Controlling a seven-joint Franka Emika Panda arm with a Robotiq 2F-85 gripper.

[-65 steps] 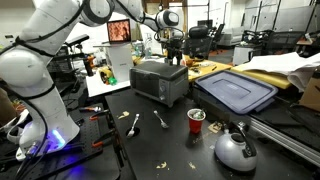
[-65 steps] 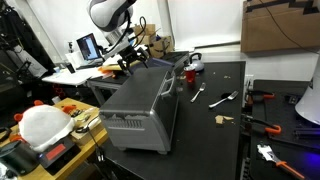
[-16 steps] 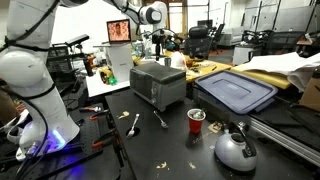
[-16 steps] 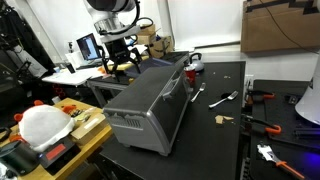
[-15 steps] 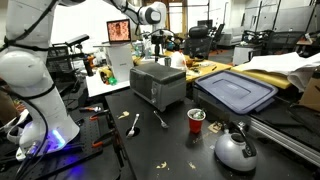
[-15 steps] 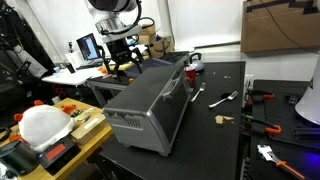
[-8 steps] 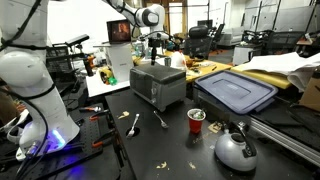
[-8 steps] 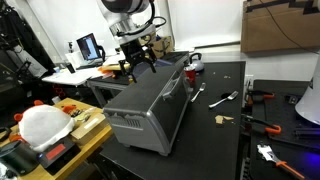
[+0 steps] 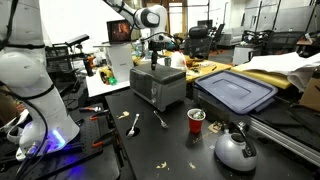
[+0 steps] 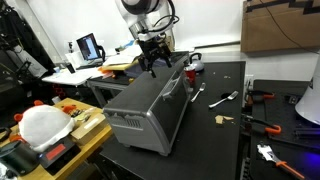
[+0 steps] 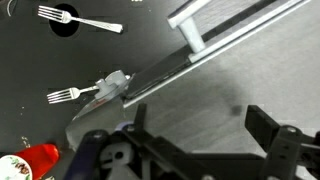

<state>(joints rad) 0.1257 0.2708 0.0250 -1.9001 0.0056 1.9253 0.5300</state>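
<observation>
- My gripper hangs with its jaws wide apart, gripping nothing, just above the toaster oven.
- The toaster oven sits on the black table, a fork beside it.

1 Panda arm, white links, rises from the low side of an exterior view and arcs high overhead. Wrist is bent down and the gripper hangs vertical, fingertips pointing straight down; same pose in both exterior views. Jaws are spread wide with nothing clamped between them. Wrist view: 2 dark fingers stand far apart at the frame's lower edge, the gap between them unfilled.
</observation>
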